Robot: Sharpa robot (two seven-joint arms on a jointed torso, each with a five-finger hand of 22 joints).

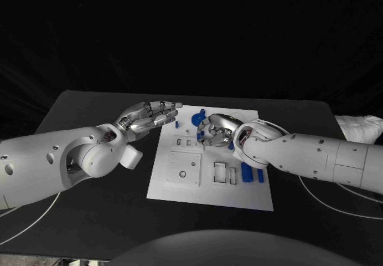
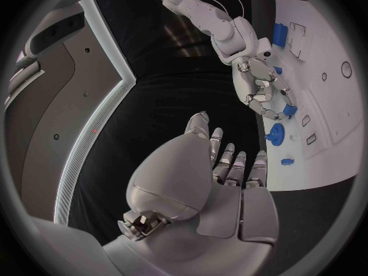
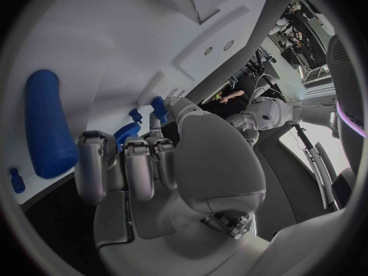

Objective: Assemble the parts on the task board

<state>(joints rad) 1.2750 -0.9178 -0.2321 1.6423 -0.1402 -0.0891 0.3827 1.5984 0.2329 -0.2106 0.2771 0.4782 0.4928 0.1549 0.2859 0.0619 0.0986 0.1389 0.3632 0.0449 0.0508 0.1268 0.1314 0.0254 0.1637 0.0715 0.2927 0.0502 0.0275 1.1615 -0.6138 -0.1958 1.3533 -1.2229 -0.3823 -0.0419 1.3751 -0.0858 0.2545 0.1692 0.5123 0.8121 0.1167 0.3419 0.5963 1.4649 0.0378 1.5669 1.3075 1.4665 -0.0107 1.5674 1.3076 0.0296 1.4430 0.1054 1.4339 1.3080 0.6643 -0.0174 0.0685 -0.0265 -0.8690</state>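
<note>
1. Two hands meet over the far end of the task board, a white plate in the middle of the black table; I see bare tabletop open on both sides of it.
2. My left hand hovers at the board's far left corner, fingers extended close together, grasping nothing.
3. My right hand is curled down over the far middle of the board. A blue part sits at its fingertips in the left wrist view; I cannot tell whether it is gripped.
4. Beside it stands a blue gear.
5. Long blue pieces lie by the board's right edge.
</note>
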